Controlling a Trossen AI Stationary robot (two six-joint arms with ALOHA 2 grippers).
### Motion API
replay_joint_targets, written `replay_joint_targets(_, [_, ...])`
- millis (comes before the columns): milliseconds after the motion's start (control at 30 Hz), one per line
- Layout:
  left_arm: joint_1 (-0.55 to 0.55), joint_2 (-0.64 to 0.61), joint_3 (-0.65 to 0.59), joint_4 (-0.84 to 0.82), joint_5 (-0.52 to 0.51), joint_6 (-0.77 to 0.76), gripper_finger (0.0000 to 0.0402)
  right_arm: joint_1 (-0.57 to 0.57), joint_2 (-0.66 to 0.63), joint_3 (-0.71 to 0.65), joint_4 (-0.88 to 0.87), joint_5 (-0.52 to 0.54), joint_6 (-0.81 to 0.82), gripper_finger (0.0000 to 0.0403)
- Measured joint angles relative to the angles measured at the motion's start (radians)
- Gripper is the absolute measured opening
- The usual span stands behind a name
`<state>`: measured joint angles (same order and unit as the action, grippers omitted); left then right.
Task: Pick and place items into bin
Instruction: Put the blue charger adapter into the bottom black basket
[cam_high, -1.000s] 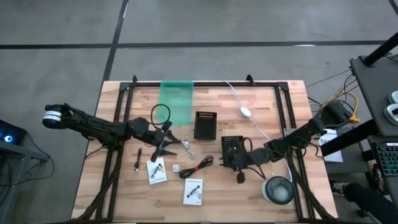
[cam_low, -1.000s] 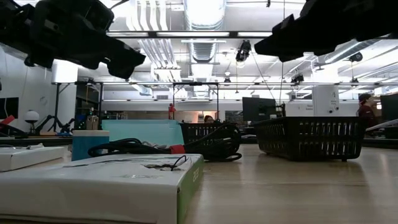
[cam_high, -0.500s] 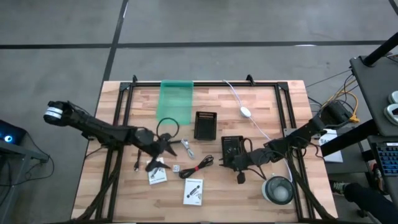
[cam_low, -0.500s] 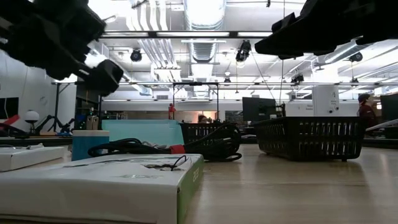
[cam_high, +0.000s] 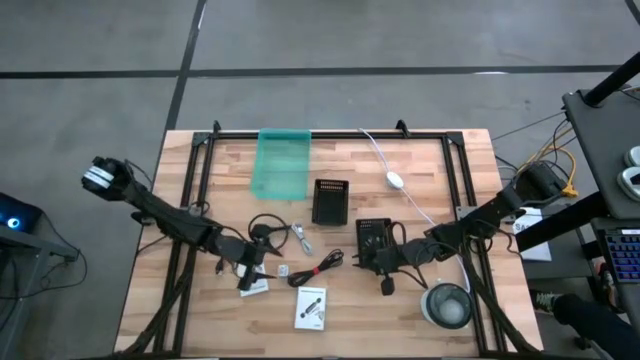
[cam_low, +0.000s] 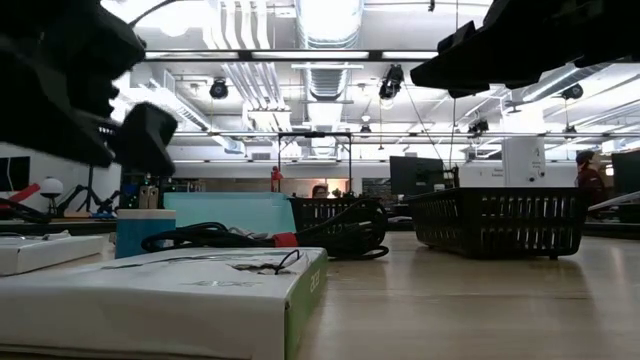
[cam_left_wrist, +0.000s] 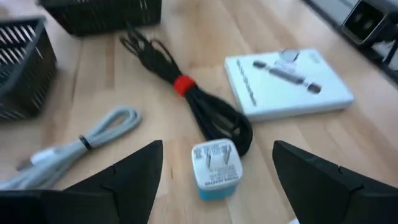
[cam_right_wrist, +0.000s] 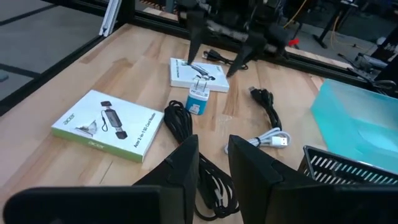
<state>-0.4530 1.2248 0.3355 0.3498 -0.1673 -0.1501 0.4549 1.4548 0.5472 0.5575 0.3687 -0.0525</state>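
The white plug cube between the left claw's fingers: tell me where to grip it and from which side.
Grip the white plug cube across its two flat side faces, coming straight down from above. It lies with its metal prongs up, right up against the red-banded black cable behind it. The left claw is open and already straddles it, so a descent and squeeze looks enough.

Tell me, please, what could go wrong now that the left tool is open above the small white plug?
1. The black cable with the red tie seems to lie against the white plug, so the open left tool may pinch the cable too and drag it along.
2. The plug is small and lies with its prongs up; it could tip or slip out when the tool closes.
The right tool hovers by the small black bin.
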Motion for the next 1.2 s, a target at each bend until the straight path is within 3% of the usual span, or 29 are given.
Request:
replay_joint_targets(467, [0.001,0.271,0.040,0.146,0.002,-0.036,0.0285,0.000,0.000,0.000,-0.003,-0.002,-0.005,0.0084])
replay_joint_targets(800, [0.001,0.299,0.069,0.142,-0.003,-0.049,0.0282,0.000,0.000,0.000,-0.008,-0.002,-0.011,0.0073])
replay_joint_targets(1000, [0.002,0.305,0.069,0.116,-0.003,-0.054,0.0244,0.001,0.000,0.000,-0.008,-0.002,-0.011,0.0079])
replay_joint_targets(1200, [0.002,0.304,0.071,0.103,-0.003,-0.054,0.0166,0.001,0.000,0.000,-0.008,-0.001,-0.011,0.0081])
